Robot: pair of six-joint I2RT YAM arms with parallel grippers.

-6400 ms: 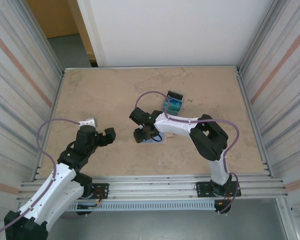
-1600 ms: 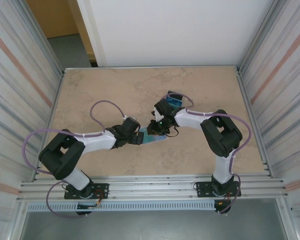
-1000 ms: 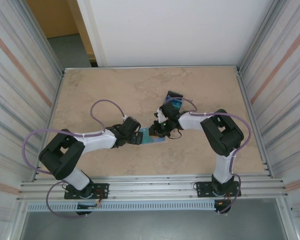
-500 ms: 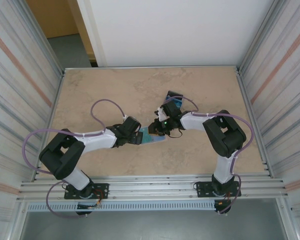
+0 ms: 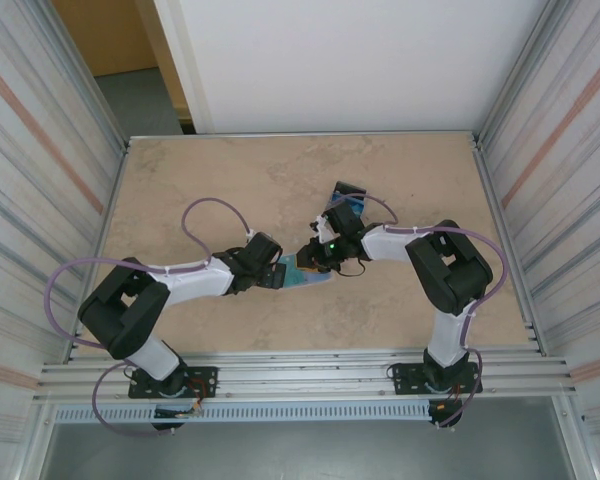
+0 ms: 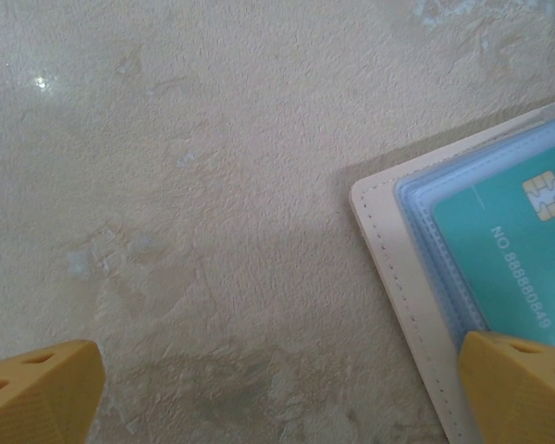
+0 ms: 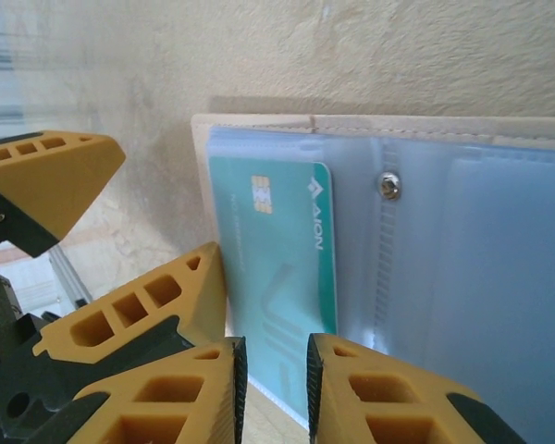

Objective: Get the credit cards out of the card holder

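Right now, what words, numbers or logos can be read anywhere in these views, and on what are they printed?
"NO. 888880849": on the teal credit card tucked in the card holder, left wrist view; the last digits are uncertain, as they run toward the frame edge.
"AION", beside a small logo: on the teal credit card, right wrist view.
Top external view: the card's print is too small to read.

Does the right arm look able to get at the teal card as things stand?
Probably yes. The right gripper hangs over the near end of the teal card, jaws slightly apart, and the card holder lies open. The card seems to sit under a clear sleeve, and the left gripper has a finger close beside.
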